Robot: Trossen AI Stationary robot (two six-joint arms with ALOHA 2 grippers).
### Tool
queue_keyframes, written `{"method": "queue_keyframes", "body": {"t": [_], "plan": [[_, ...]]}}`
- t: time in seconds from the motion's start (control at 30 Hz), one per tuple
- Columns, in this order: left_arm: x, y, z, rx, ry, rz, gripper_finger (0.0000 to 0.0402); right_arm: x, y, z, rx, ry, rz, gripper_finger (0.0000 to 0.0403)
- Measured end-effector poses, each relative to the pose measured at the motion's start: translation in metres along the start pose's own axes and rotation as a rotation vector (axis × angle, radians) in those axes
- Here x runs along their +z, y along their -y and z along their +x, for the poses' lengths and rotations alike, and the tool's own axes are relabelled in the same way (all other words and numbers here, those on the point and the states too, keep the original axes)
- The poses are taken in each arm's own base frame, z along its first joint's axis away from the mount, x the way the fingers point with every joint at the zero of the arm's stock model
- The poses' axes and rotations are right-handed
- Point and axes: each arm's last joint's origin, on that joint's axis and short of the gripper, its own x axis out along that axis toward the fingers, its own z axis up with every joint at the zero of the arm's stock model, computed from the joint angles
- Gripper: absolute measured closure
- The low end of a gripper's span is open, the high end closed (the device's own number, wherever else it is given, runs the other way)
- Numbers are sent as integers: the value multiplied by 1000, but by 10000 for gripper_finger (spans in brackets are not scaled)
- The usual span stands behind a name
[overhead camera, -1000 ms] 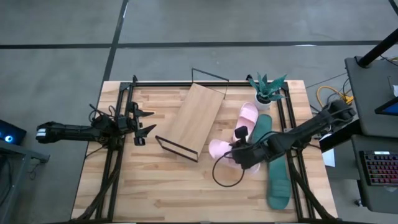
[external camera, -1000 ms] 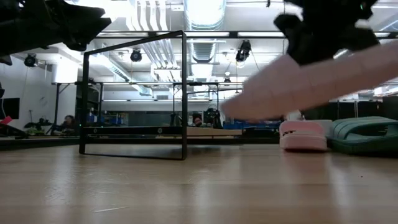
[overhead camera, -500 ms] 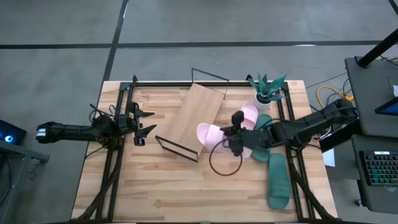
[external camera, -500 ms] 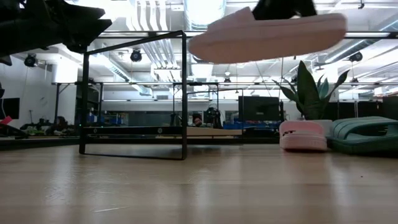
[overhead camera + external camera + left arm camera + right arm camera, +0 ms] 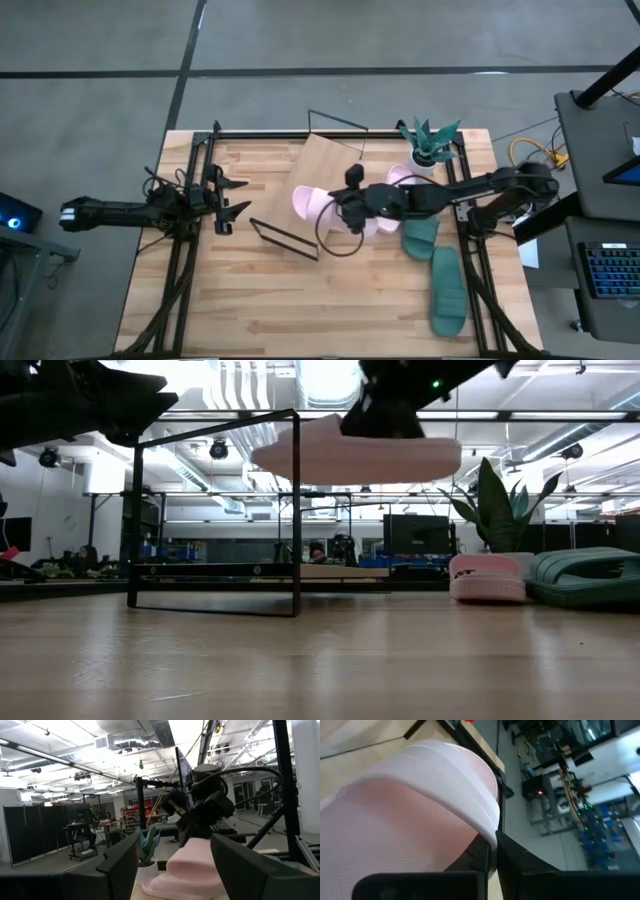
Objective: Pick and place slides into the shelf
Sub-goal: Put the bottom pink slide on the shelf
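We see the right gripper (image 5: 352, 203) clenched on a pale pink slide (image 5: 318, 205), carrying it level and well clear of the table (image 5: 260, 310), its toe more than halfway across the shelf (image 5: 305, 185) board. The right wrist view shows the dark fingers (image 5: 487, 855) pinching the sandal's wide strap, with the pink sole filling most of the frame. From table height the slide hangs near the top of the shelf's black wire frame (image 5: 297, 510), roughly beside its nearest upright.

The second pink slide (image 5: 402, 180) lies near the potted plant (image 5: 428, 145), and two teal-green slides (image 5: 447, 290) rest along the table's right side, all still outside the shelf. The left gripper (image 5: 228, 195) waits at the table's left edge with its fingers spread, holding nothing.

We judge this the carrying step of the first placement. To do it well, we would keep the sandal level and bring it farther over the light-wood board, clear of the wire uprights, before lowering. We would turn it to lie along the board and set it toward one side, leaving room for three more. We would release only once the sole rests flat, since a grip on the strap alone lets the sandal swing.
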Motion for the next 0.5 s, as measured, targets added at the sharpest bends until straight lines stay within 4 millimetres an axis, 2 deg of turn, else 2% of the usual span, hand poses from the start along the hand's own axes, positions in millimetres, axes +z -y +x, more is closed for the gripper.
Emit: {"method": "queue_keyframes", "body": {"t": [0.27, 0.5], "plan": [[2, 0, -1, 2, 13, -1, 173, 1, 11, 43, 32, 17, 8, 390], [1, 0, -1, 2, 11, -1, 173, 5, 5, 83, 48, -18, -19, 390]]}}
